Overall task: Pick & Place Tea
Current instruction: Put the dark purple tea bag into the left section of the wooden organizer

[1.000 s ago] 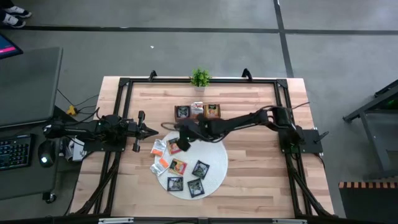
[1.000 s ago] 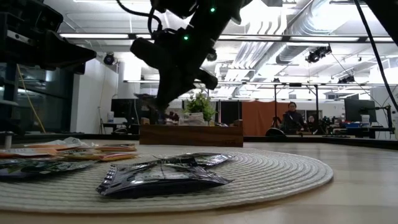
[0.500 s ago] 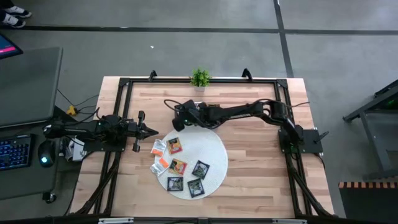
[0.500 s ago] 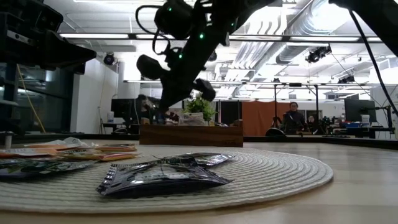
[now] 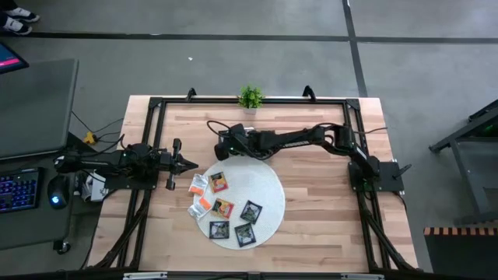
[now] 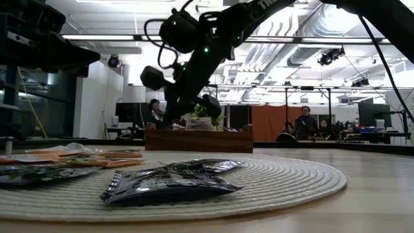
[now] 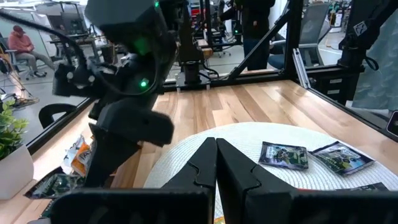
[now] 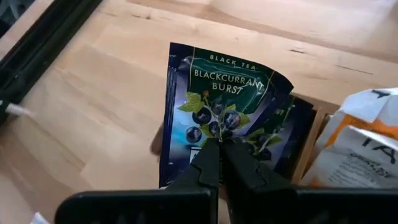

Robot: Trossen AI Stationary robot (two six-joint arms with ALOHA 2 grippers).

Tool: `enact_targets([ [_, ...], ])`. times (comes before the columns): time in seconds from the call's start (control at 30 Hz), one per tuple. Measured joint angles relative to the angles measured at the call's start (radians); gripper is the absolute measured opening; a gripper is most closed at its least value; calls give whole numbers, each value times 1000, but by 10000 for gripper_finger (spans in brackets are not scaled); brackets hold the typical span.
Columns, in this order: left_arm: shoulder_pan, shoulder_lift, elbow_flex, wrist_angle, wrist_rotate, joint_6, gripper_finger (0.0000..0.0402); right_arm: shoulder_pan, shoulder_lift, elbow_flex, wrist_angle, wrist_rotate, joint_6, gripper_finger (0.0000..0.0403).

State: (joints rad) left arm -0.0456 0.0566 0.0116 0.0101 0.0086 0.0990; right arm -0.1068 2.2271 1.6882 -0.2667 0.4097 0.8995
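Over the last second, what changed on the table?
The right tool, shut on a black sachet, carried it from over the round mat to above the wooden tray, not released. The left tool stayed shut beside the mat; the other sachets stayed put.

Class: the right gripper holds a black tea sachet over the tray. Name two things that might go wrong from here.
1. The right gripper pinches the black sachet by one edge; it hangs partly outside the tray and might land on the table.
2. White and orange sachets fill the next compartment; the release may disturb them.
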Motion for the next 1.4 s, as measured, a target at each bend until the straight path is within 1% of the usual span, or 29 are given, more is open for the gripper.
enact_targets([
  [0.37,0,0,0,0,0,0,1,-31,16,0,25,-29,69,0],
  [0.5,0,0,0,0,0,0,1,-38,16,0,23,-57,70,0],
  [0.7,0,0,0,0,0,0,1,-43,16,0,21,-69,70,1],
  [1.07,0,0,0,0,0,0,1,-44,16,0,22,-77,70,59],
  [1.4,0,0,0,0,0,0,1,-43,15,0,25,-75,64,97],
])
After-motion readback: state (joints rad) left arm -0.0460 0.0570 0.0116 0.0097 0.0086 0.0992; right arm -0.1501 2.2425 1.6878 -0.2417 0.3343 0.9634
